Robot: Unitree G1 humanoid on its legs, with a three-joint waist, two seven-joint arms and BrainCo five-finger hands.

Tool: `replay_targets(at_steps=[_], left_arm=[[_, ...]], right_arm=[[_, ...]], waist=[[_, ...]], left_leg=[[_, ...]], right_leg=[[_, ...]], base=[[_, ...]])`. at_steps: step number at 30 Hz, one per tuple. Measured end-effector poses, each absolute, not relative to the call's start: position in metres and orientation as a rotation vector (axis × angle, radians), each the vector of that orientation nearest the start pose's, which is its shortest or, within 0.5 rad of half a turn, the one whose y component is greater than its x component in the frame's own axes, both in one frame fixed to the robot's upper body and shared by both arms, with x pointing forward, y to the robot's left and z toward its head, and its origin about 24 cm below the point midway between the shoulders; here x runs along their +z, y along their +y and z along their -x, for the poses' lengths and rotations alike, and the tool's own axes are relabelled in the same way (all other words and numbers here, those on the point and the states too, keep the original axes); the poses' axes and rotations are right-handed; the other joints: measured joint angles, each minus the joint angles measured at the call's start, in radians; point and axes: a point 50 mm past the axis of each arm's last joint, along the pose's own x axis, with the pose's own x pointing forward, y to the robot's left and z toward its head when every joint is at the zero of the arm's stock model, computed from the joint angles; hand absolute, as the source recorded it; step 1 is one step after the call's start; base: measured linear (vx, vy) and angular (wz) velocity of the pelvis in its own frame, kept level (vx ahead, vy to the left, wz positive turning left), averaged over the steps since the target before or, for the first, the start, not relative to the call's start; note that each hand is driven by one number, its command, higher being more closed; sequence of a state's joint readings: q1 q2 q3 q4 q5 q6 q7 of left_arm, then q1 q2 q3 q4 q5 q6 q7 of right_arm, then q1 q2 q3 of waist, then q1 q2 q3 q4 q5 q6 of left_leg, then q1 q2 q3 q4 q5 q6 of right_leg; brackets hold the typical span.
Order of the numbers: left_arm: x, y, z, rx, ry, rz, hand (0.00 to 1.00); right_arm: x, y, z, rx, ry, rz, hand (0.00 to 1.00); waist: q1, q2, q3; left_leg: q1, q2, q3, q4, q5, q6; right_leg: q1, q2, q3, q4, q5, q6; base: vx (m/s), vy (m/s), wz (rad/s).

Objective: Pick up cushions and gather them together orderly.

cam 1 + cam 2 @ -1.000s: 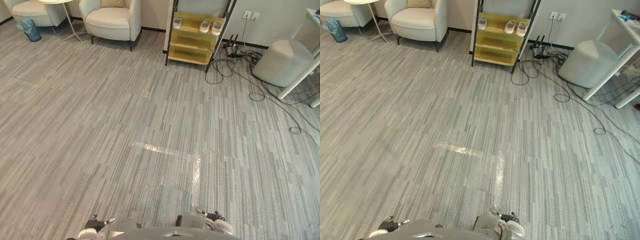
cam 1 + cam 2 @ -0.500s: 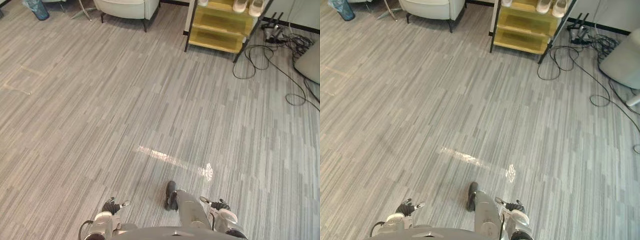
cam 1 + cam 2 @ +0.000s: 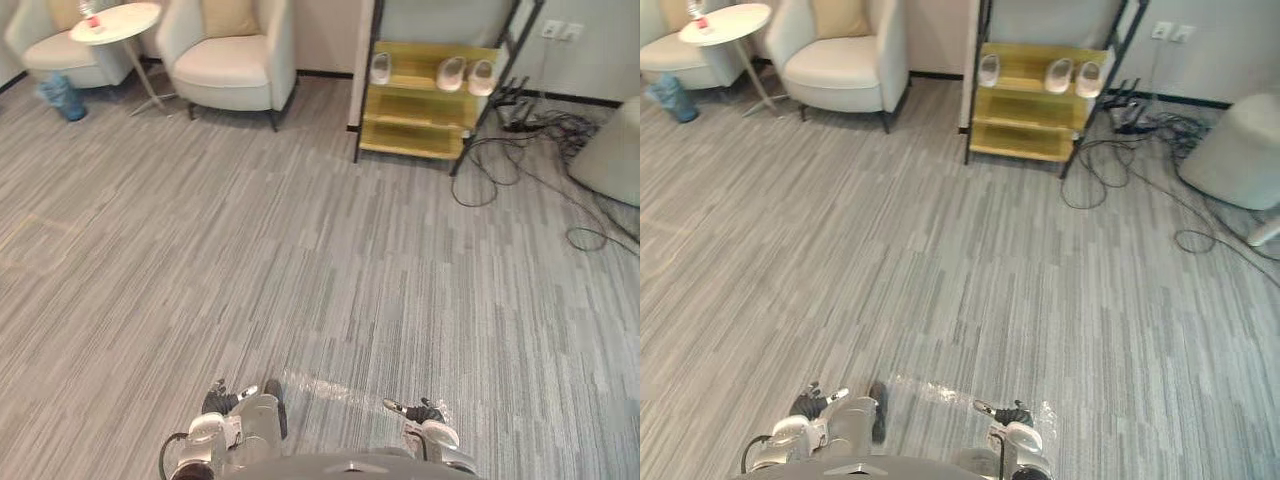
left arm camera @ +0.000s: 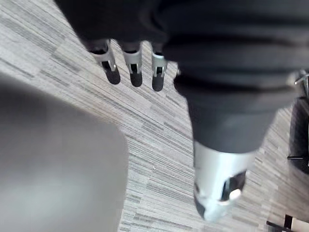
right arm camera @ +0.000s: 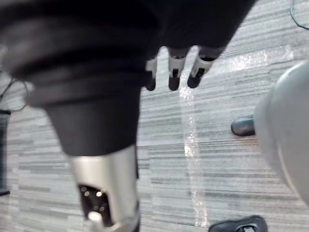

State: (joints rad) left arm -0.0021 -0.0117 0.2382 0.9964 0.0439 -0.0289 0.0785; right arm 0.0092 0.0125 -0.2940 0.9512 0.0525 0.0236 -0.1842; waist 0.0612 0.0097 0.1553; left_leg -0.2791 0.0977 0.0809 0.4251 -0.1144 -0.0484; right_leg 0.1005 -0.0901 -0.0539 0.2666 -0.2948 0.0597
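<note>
Left hand (image 3: pixel 220 402) hanging low at lower left over grey striped floor (image 3: pixel 300 250), fingers (image 4: pixel 136 72) lying straight, apart from thumb, holding nothing. Right hand (image 3: pixel 425 413) hanging at lower right, fingers (image 5: pixel 174 77) likewise loose (empty too). Tan cushion (image 3: pixel 229 17) leaning upright against back of cream armchair (image 3: pixel 225 65), far across room. Second cushion (image 3: pixel 63 12) sitting in neighbouring armchair (image 3: pixel 45 50) beyond round side table (image 3: pixel 115 22). Yellow shelf (image 3: pixel 425 110) carrying pale shoes (image 3: pixel 452 72), right of armchairs.

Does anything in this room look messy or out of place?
Black cables sprawl in loose loops over the carpet right of the yellow shelf. A shiny strip crosses the carpet in the foreground. The armchair cushion sits upright.
</note>
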Motion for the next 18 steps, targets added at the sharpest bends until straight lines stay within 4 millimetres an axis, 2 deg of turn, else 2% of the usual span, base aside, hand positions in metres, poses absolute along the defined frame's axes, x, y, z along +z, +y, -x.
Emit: replay_targets(at_steps=[2, 3, 5, 7, 8, 9, 10, 11, 12, 16, 18], left_arm=[[-0.149, 0.186, -0.135, 0.289, 0.974, 0.052, 0.00], [-0.150, 0.188, -0.133, 0.296, 0.980, 0.052, 0.00], [-0.152, 0.189, -0.130, 0.296, 0.998, 0.050, 0.00], [-0.154, 0.190, -0.126, 0.293, 1.016, 0.044, 0.00], [-0.154, 0.190, -0.126, 0.288, 1.022, 0.039, 0.00], [-0.155, 0.189, -0.125, 0.268, 1.033, 0.019, 0.00], [-0.156, 0.189, -0.123, 0.254, 1.043, 0.005, 0.00], [-0.156, 0.190, -0.123, 0.254, 1.043, 0.001, 0.00], [-0.156, 0.191, -0.123, 0.248, 1.049, -0.006, 0.00], [-0.161, 0.175, -0.112, 0.226, 1.085, 0.026, 0.00], [-0.162, 0.174, -0.109, 0.226, 1.091, 0.031, 0.00]], right_arm=[[-0.150, -0.184, -0.129, -0.439, 1.005, -0.124, 0.00], [-0.151, -0.181, -0.127, -0.432, 1.015, -0.130, 0.00], [-0.152, -0.178, -0.126, -0.419, 1.019, -0.124, 0.00], [-0.152, -0.177, -0.128, -0.414, 1.019, -0.126, 0.00], [-0.151, -0.177, -0.129, -0.413, 1.018, -0.127, 0.00], [-0.150, -0.179, -0.134, -0.416, 1.008, -0.128, 0.00], [-0.152, -0.182, -0.131, -0.423, 1.024, -0.119, 0.00], [-0.152, -0.182, -0.130, -0.417, 1.030, -0.107, 0.00], [-0.153, -0.187, -0.125, -0.425, 1.041, -0.093, 0.00], [-0.156, -0.210, -0.111, -0.478, 1.079, -0.051, 0.00], [-0.156, -0.215, -0.107, -0.490, 1.084, -0.045, 0.00]], waist=[[0.017, -0.016, -0.005], [0.028, -0.036, -0.017], [0.034, -0.035, -0.024], [0.037, -0.040, -0.036], [0.036, -0.032, -0.033], [0.033, -0.025, -0.034], [0.021, -0.021, -0.036], [0.021, -0.027, -0.040], [0.018, -0.025, -0.052], [0.022, 0.030, -0.090], [0.021, 0.039, -0.088]], left_leg=[[0.018, 0.000, 0.051, 0.049, -0.056, 0.013], [0.050, 0.003, 0.099, 0.061, -0.083, 0.029], [0.100, 0.004, 0.153, 0.055, -0.111, 0.040], [0.137, 0.005, 0.186, 0.016, -0.107, 0.050], [0.146, 0.007, 0.192, -0.001, -0.104, 0.053], [0.164, 0.014, 0.194, -0.028, -0.095, 0.057], [0.173, 0.016, 0.178, -0.032, -0.082, 0.056], [0.173, 0.007, 0.158, -0.032, -0.079, 0.056], [0.177, -0.014, 0.123, -0.043, -0.075, 0.048], [0.209, -0.014, 0.082, -0.181, 0.006, 0.011], [0.234, -0.012, 0.080, -0.227, 0.034, 0.006]], right_leg=[[0.000, -0.021, 0.044, 0.030, 0.001, -0.002], [0.000, -0.038, 0.074, 0.054, 0.002, -0.003], [-0.023, -0.056, 0.097, 0.112, 0.014, -0.004], [-0.097, -0.077, 0.079, 0.221, 0.044, 0.035], [-0.115, -0.088, 0.057, 0.246, 0.039, 0.037], [-0.138, -0.101, -0.033, 0.251, 0.011, 0.029], [-0.137, -0.101, -0.124, 0.179, 0.015, 0.014], [-0.138, -0.095, -0.132, 0.122, 0.054, 0.000], [-0.121, -0.088, -0.138, 0.082, 0.058, 0.031], [-0.084, -0.051, -0.155, -0.025, 0.115, 0.024], [-0.064, -0.041, -0.155, -0.057, 0.133, 0.020]], base=[[0.29, 0.275, -0.71], [0.32, 0.281, -0.99], [0.22, 0.178, -0.82], [0.15, 0.090, -0.63], [0.14, 0.017, -0.42], [0.13, -0.047, -0.13], [0.12, -0.079, 0.00], [0.10, -0.142, 0.26], [0.10, -0.145, 0.28], [0.06, -0.107, 0.13], [-0.01, -0.078, -0.03]])
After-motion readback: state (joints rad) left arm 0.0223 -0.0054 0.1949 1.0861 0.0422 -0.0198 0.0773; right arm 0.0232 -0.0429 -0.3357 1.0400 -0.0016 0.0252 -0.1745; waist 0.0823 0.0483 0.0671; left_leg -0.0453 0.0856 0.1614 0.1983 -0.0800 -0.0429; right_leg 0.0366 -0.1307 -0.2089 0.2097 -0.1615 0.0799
